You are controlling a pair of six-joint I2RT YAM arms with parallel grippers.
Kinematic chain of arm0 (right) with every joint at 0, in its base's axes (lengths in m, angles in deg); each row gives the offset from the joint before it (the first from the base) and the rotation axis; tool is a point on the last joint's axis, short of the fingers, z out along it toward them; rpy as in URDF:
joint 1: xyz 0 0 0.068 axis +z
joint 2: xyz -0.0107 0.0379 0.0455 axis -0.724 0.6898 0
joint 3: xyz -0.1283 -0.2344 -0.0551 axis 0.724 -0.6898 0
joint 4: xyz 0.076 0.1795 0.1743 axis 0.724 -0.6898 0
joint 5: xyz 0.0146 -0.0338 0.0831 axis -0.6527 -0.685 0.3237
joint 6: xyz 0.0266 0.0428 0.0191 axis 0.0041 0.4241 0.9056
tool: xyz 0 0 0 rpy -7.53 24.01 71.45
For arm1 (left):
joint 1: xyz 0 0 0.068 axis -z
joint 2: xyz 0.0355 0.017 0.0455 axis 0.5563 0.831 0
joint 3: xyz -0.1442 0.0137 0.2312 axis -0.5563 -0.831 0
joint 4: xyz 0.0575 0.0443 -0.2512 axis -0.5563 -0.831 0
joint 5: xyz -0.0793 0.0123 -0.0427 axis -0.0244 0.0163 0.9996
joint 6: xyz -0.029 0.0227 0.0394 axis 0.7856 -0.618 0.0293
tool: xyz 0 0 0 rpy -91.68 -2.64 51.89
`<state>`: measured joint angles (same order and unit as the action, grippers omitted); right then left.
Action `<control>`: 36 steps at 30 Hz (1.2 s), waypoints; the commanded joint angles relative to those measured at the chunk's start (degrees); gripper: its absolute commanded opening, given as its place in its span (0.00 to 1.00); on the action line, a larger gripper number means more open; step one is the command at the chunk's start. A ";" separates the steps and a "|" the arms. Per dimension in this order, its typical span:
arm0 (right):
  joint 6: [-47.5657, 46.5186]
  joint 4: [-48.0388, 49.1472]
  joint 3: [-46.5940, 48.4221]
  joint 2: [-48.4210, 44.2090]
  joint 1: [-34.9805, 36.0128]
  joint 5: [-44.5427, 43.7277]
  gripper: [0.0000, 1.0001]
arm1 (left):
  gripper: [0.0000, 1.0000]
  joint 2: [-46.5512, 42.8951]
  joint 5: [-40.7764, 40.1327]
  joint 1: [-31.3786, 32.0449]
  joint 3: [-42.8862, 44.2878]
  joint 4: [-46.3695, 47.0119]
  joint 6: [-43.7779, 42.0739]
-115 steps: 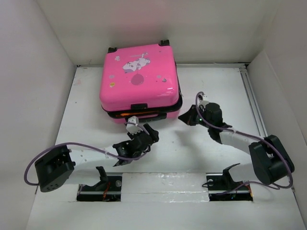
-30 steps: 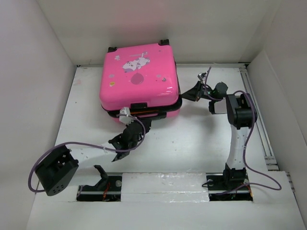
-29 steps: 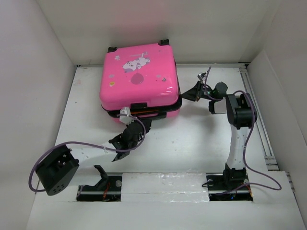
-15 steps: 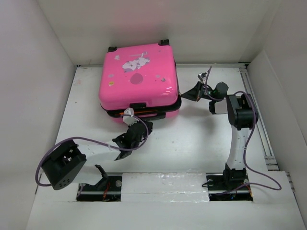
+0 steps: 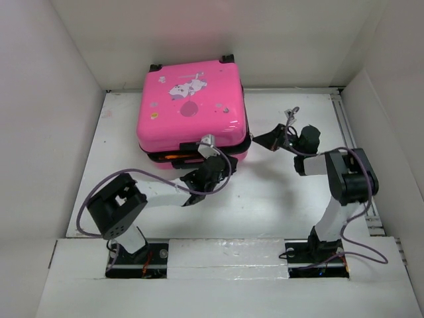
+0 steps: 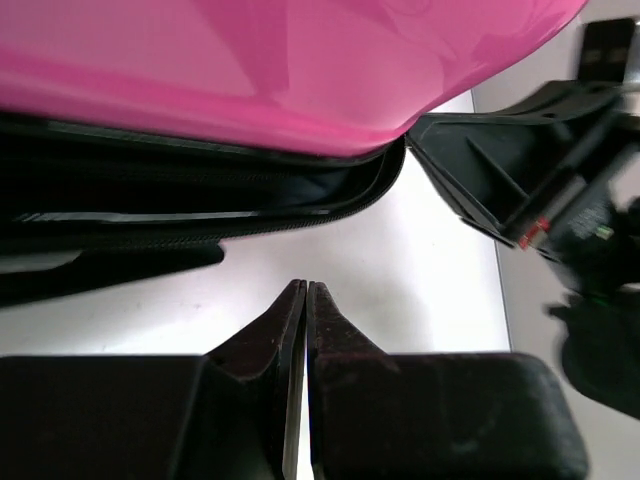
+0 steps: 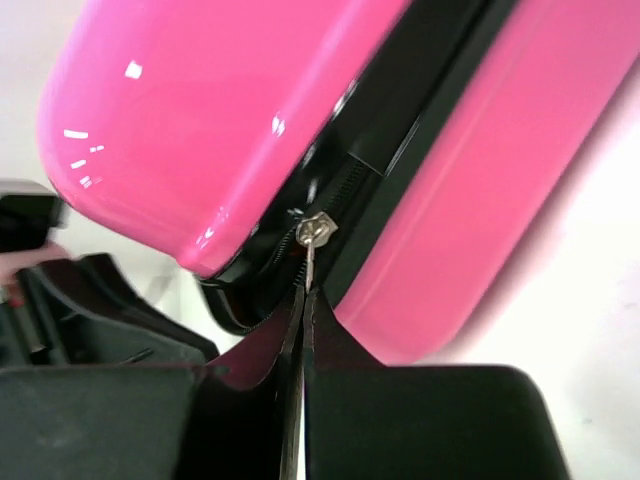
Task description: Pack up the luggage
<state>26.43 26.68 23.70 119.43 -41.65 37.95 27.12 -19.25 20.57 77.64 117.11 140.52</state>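
The hot-pink luggage [image 5: 189,109] lies flat at the back of the white table, its lid down with a dark gap along the front edge. My right gripper [image 5: 254,143] is at the luggage's right front corner. In the right wrist view its jaws [image 7: 305,292] are shut on the tab of the silver zipper pull [image 7: 316,232], between the two pink shells [image 7: 220,110]. My left gripper [image 5: 228,164] sits just in front of that same corner, shut and holding nothing [image 6: 305,288]. Above it I see the pink shell [image 6: 250,60] and the black zipper trim [image 6: 200,190].
White walls [image 5: 53,99] close in the table on the left, back and right. A metal rail [image 5: 349,139] runs along the right edge. The right gripper's black body [image 6: 500,170] is close to my left fingers. Both arm bases [image 5: 132,255] sit in slots at the near edge.
The left arm has swung right along the luggage's front to its right corner. The right gripper has closed on the zipper pull and shifted slightly nearer.
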 commanded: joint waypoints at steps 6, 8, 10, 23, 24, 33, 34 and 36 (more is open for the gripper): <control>-32.27 -40.51 -3.81 -23.70 12.84 -25.67 0.00 | 0.00 8.43 1.23 -2.95 5.70 4.44 -1.62; -32.79 -44.28 -4.86 -25.91 16.07 -31.45 0.00 | 0.00 8.43 0.52 -2.95 6.22 4.45 -1.62; -33.40 -48.49 -5.48 -29.25 18.98 -36.74 0.00 | 0.00 8.96 -0.18 -2.95 7.09 4.45 -1.62; -31.31 -57.58 -8.21 -38.42 33.31 -45.12 0.00 | 0.02 12.64 2.10 -4.80 10.70 3.74 -1.09; -29.56 -55.31 -7.51 -37.09 34.72 -45.12 0.00 | 0.02 12.65 2.71 -4.80 11.31 3.75 -1.09; -26.99 -50.89 -4.51 -33.65 39.75 -49.33 0.00 | 0.33 2.48 7.47 -4.80 2.73 4.27 -3.99; -27.60 -50.89 -4.51 -34.18 38.96 -49.34 0.00 | 0.35 -0.15 7.47 -4.80 -2.95 6.19 -3.99; -27.61 -50.89 -5.91 -34.71 36.50 -47.85 0.00 | 0.38 -8.04 5.63 -4.80 -7.12 7.09 -4.60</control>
<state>-2.29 -21.77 18.78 84.74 -5.06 -15.53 29.37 -13.29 15.72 76.01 121.64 135.45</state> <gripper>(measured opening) 0.009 0.373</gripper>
